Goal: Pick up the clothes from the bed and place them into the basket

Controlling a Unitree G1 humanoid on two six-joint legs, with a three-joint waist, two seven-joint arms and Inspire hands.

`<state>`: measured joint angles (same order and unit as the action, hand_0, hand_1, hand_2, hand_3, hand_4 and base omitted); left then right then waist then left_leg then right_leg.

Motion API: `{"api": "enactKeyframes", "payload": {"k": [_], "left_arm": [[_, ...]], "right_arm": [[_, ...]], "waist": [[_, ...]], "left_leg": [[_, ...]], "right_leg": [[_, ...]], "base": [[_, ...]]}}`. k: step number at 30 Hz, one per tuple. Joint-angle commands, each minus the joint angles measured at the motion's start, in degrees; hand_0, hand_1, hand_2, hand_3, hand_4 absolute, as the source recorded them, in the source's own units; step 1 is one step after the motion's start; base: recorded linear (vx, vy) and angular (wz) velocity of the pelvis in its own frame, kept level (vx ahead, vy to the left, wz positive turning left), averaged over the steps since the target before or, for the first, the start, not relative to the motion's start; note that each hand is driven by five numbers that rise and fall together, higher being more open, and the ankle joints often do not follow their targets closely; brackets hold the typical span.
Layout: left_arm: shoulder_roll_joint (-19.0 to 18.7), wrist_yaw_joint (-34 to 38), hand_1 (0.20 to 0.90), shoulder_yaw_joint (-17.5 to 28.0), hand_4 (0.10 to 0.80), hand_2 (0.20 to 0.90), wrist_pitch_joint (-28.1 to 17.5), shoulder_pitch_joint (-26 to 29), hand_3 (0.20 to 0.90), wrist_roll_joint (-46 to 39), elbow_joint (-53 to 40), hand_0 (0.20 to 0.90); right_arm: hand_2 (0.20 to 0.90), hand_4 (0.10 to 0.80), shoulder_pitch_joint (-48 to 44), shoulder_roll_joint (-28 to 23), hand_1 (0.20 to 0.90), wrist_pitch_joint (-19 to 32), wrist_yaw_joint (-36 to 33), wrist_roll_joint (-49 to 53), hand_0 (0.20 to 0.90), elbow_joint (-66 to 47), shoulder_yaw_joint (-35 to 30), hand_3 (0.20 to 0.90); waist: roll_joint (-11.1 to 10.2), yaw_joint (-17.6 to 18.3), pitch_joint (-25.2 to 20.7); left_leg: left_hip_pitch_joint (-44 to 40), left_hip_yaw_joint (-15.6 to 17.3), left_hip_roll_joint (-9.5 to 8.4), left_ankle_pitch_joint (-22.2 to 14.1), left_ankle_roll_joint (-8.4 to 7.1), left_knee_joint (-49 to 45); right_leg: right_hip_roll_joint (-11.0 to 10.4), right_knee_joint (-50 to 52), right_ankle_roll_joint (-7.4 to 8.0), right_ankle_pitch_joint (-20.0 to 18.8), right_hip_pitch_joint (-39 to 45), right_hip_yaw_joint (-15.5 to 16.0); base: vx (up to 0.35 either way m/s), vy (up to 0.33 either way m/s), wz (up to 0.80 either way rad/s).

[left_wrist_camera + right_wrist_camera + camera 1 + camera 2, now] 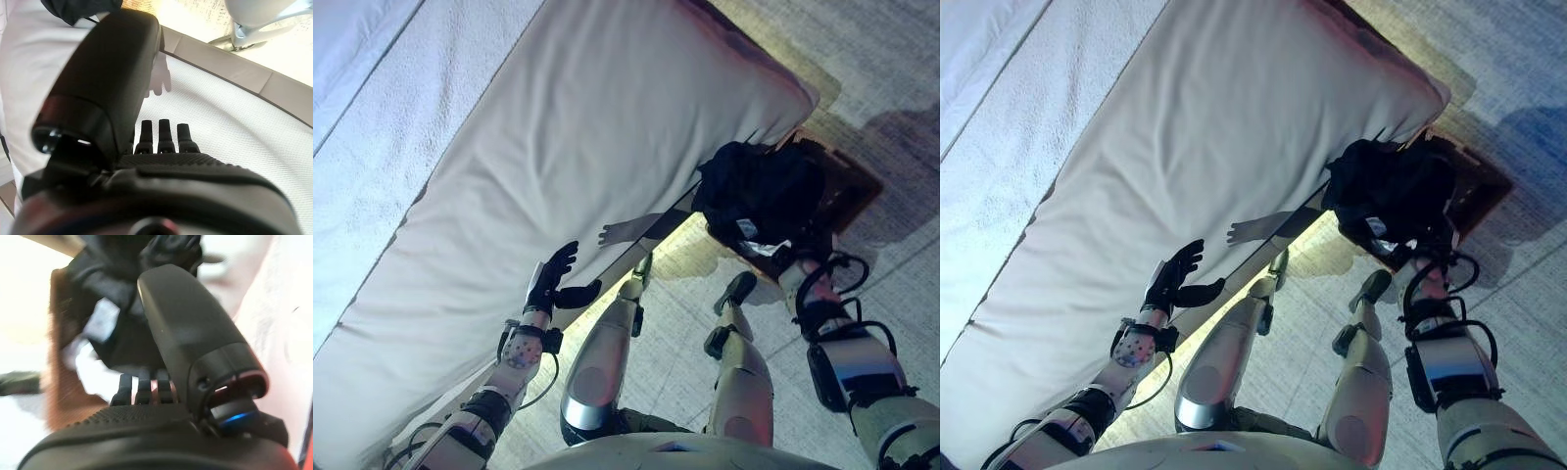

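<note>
The left hand (pixel 551 279) sits nearest, at about seven o'clock in the head views, over the bed's (pixel 607 117) near edge. Its fingers are straight and spread, thumb out to the side, and it holds nothing. Its own wrist view shows the same: fingers (pixel 165 134) extended above white bedding.

Further round, at about three o'clock, the right hand (pixel 1427 257) reaches up into a bundle of black clothes (pixel 759 191). The dark cloth, with a white patch (pixel 85 360) showing in it, fills the right wrist view just past the fingers, but those fingers are spread open, not curled on the cloth.

The clothes lie bunched over a brown basket (pixel 850 191), which stands on the floor just beside the bed's corner at about two o'clock.

Beyond, the white mattress runs away diagonally toward eleven o'clock — its surface is bare cloth.
</note>
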<state>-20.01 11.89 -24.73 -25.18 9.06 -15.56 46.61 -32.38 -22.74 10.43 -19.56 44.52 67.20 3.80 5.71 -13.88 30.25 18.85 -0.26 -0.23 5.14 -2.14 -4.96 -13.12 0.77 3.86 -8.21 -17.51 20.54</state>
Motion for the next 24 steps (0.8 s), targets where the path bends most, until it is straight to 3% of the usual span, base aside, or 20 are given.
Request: {"api": "enactKeyframes", "payload": {"k": [1,7,15,19,24], "left_arm": [[-1.4,0.2,0.9,3.4,0.8,0.9,-0.9,-3.3,0.9,3.1,3.6,0.9],[0.7,0.3,0.9,5.9,0.8,0.9,-0.1,-6.5,0.9,5.4,7.5,0.9],[4.5,0.7,0.9,9.1,0.8,0.9,1.6,-6.6,0.9,8.0,14.5,0.9],[6.2,-5.4,0.9,10.9,0.8,0.9,5.3,-6.4,0.9,2.6,17.5,0.9],[7.0,-12.8,0.9,11.5,0.8,0.9,6.6,-6.8,0.9,-1.2,20.0,0.9]], "right_arm": [[0.9,0.8,9.5,-0.1,0.9,4.0,-0.7,0.8,0.9,1.1,-1.6,0.9],[0.9,0.8,21.4,4.3,0.9,0.2,0.9,-7.4,0.9,5.7,-2.5,0.9],[0.9,0.8,28.4,10.6,0.9,-6.5,5.6,-23.3,0.9,7.7,4.3,0.9],[0.9,0.8,29.1,12.2,0.9,-6.7,5.5,-24.2,0.9,7.8,5.2,0.9],[0.9,0.8,29.1,12.4,0.9,-6.8,8.9,-27.8,0.9,6.7,6.5,0.9]], "waist": [[-2.0,0.6,-9.0],[-3.0,2.1,-16.0],[-4.9,3.5,-23.5],[-5.2,4.1,-25.0],[-5.2,4.8,-25.6]], "left_leg": [[-0.6,-1.3,0.14,1.0,-1.2,2.5],[-8.5,-0.5,1.17,1.0,-1.27,6.7],[-15.6,0.0,1.82,0.6,-1.55,9.7],[-17.4,0.2,2.18,0.2,-1.5,9.7],[-19.3,0.3,2.27,-0.4,-1.21,9.5]], "right_leg": [[2.6,4.4,1.62,5.8,5.7,0.8],[3.8,0.8,1.74,5.9,13.1,0.1],[5.1,-1.3,1.59,6.6,19.8,-0.9],[5.3,-0.4,1.19,7.8,21.5,-1.2],[5.5,0.1,0.77,8.7,23.1,-1.9]], "base": [[0.202,-0.003,-0.01],[0.169,0.013,-0.04],[0.136,-0.017,-0.07],[0.064,0.005,-0.06],[0.056,0.021,0.0]]}}
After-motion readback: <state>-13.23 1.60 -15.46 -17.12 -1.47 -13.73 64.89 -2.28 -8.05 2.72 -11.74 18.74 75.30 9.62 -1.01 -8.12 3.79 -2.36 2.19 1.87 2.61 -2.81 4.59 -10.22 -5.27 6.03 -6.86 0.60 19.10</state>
